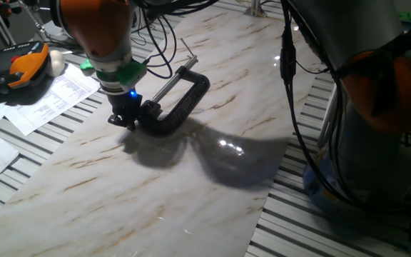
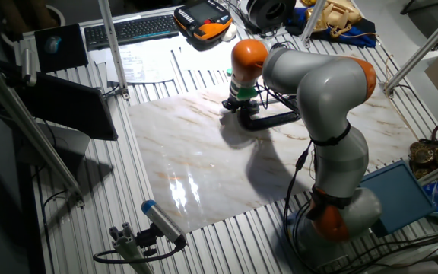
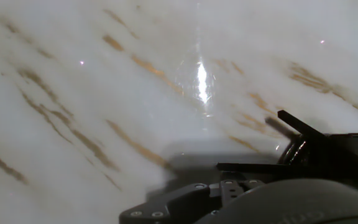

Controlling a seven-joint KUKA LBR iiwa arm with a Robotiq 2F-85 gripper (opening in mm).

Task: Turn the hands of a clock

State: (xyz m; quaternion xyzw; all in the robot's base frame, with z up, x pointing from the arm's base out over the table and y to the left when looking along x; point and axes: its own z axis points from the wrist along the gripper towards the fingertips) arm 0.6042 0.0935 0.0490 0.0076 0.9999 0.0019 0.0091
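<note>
A black C-clamp (image 1: 191,96) lies on the marble board (image 1: 212,185), with its steel screw rod (image 1: 168,83) pointing to the far side. The clock's small black hub (image 1: 149,111) sits at the clamp's near-left end. My gripper (image 1: 125,119) is down at the board just left of the hub, close to it or touching it. I cannot tell the state of its fingers. In the hand view a thin dark bar (image 3: 298,122) sticks out up-left from dark parts at the lower right. The other fixed view shows the gripper (image 2: 238,104) at the clamp (image 2: 274,119).
Papers (image 1: 52,96) and an orange-black pendant (image 1: 16,66) lie left of the board on the slatted table. Cables (image 1: 155,36) hang behind the clamp. The arm's grey base (image 2: 333,190) stands at the board's right edge. A keyboard (image 2: 131,29) lies at the back.
</note>
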